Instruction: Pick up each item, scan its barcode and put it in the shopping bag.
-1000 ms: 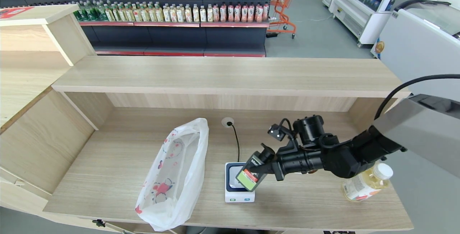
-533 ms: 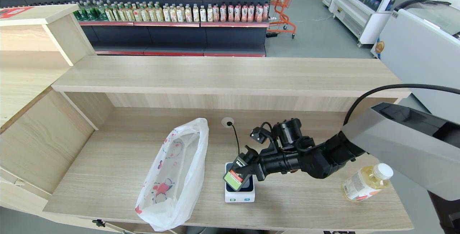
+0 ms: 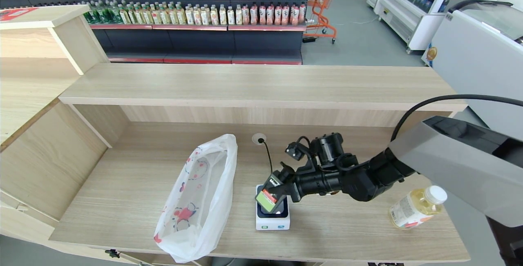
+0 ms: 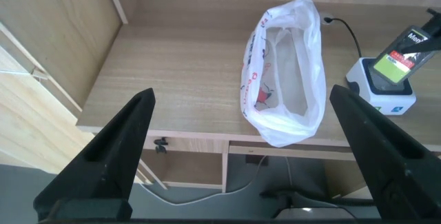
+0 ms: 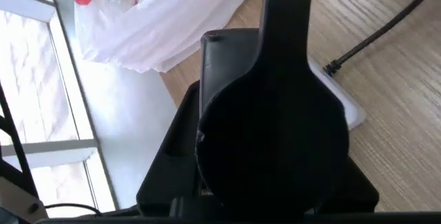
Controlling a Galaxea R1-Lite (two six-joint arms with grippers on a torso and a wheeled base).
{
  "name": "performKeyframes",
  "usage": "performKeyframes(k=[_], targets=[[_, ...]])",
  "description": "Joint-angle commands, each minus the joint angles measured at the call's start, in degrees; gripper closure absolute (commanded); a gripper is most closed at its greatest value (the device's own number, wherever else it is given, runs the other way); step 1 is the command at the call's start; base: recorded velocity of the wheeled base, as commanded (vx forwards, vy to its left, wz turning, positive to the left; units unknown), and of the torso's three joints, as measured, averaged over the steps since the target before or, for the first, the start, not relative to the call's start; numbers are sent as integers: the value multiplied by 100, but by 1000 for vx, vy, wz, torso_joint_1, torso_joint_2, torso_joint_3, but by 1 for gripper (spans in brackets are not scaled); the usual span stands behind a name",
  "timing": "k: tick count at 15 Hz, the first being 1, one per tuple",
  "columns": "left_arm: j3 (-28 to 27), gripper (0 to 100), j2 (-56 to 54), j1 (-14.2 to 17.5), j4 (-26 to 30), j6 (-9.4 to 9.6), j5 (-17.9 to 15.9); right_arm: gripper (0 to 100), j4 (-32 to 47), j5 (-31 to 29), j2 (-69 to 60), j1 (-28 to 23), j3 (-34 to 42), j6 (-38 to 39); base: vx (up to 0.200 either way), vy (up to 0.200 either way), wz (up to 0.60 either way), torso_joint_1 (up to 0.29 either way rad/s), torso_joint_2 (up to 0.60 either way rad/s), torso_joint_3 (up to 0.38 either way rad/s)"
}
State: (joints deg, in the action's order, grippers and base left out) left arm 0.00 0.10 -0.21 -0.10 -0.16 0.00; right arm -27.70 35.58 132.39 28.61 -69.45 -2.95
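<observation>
The right gripper [image 3: 282, 185] is clamped on a small dark packet [image 3: 269, 196] with a green and red label, holding it tilted just above the white barcode scanner [image 3: 273, 222] on the wooden counter [image 3: 122, 192]. The plastic shopping bag [image 3: 200, 200] lies open just left of the scanner, with a bottle of yellow liquid [image 3: 416, 208] well off to its right. The left gripper [image 4: 241, 93] hangs with fingers spread wide, holding nothing.

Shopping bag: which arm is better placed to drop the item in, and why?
Right: the right gripper, jaws shut on the item, holds it over the scanner beside the shopping bag; the left gripper hangs open and empty.
</observation>
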Motion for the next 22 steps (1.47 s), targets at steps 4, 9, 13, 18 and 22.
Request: performKeyframes(k=[4,9,13,18,22], targets=[[0,0,-1,3,1,-2,0,100,54,-2003,-2314,-1130,1012,664,0,0,0,0,0,0],[0,0,-1,3,-8,-2,0,100,344,-2495,-3808,-2290,2647,-1111,0,0,0,0,0,0],[0,0,-1,12,-8,-2,0,100,-667,-1177,-4063,-2105,3324,-1349,0,0,0,0,0,0],[0,0,-1,3,1,-2,0,100,-711,-807,-3958,-1666,3385,-1375,0,0,0,0,0,0],[0,0,-1,3,1,16,0,100,-720,-799,-3958,-1420,3359,-1375,0,0,0,0,0,0]])
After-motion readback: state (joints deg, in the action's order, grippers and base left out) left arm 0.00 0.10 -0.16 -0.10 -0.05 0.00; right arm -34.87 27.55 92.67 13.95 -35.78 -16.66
